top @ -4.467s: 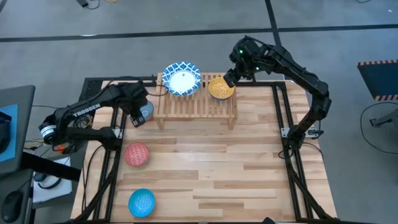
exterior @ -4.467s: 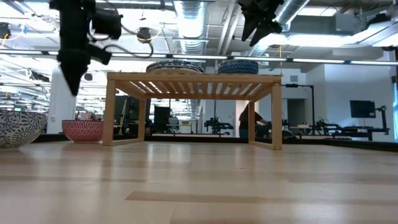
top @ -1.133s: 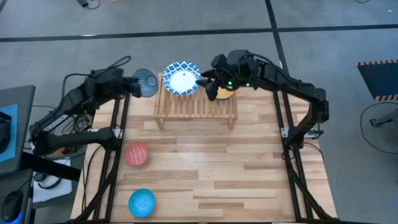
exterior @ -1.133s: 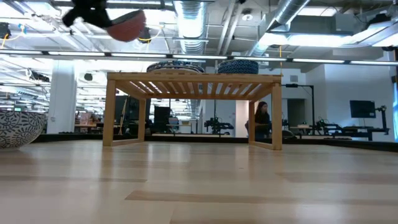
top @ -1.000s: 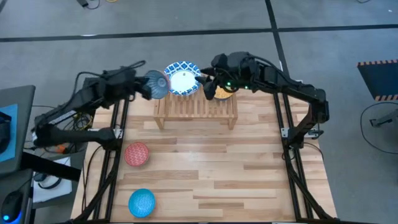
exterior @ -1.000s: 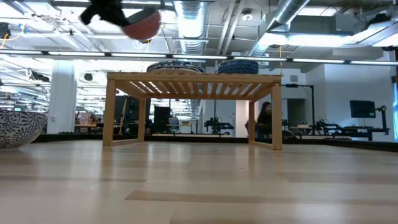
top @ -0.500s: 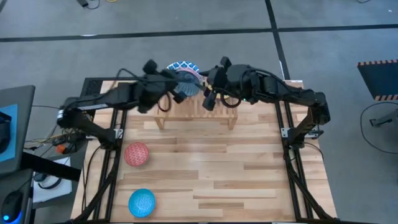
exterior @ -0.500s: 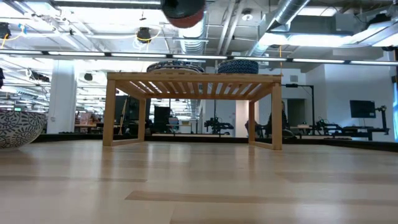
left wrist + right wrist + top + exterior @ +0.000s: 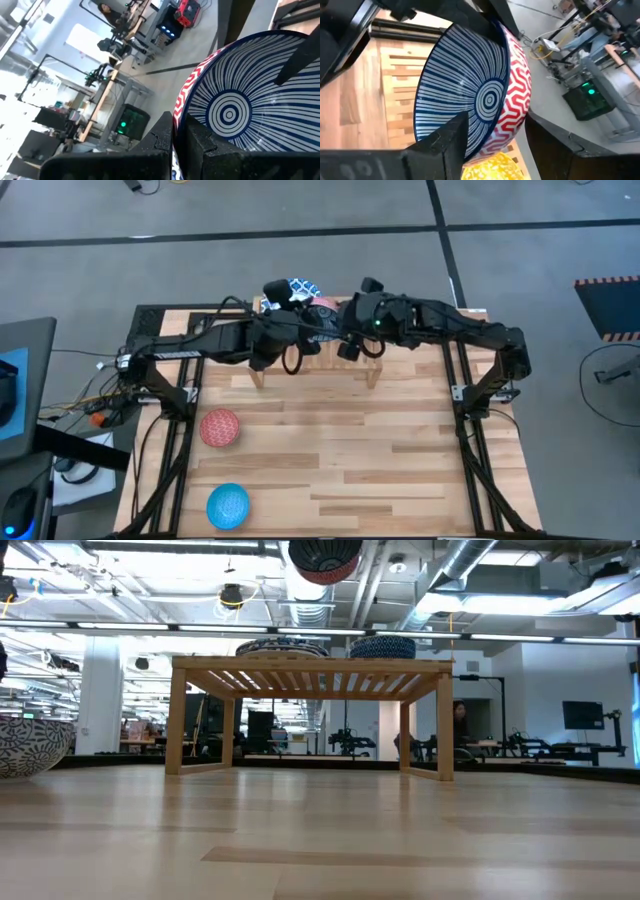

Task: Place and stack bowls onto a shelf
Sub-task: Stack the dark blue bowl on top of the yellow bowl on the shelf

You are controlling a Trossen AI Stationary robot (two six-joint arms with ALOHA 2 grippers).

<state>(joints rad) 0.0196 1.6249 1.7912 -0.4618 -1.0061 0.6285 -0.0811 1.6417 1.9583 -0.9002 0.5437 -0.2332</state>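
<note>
My left gripper (image 9: 306, 321) is shut on a bowl (image 9: 322, 307) with blue stripes inside and a red zigzag outside, high over the shelf (image 9: 310, 670). My right gripper (image 9: 500, 125) is open, one finger on each side of that bowl (image 9: 480, 95); whether they touch it I cannot tell. A white, blue-patterned bowl (image 9: 296, 286) and a yellow bowl (image 9: 487, 167) rest by their bases on the shelf's slats. A red bowl (image 9: 219, 427) and a bright blue bowl (image 9: 228, 505) sit on the table. My left gripper pinches the bowl's rim (image 9: 183, 107) between its two fingers, one finger (image 9: 162, 137) on the red outer wall, the other (image 9: 200, 137) on the striped inside. The bowl is lifted clear of the shelf and tipped on its side, its striped inside (image 9: 323, 552) showing toward the table's near edge.
A patterned bowl (image 9: 30, 745) stands at the low view's left edge. The two arms meet over the shelf's middle (image 9: 315, 345). The plank tabletop (image 9: 380, 460) lies bare in front of the shelf. A person (image 9: 460, 725) shows in the room behind.
My left gripper has swung from beyond the shelf's left end toward the table's right, to above the shelf, rolling its wrist. The held bowl went with it and turned, its striped inside now facing the near edge. My right gripper has rolled and edged toward the bowl.
</note>
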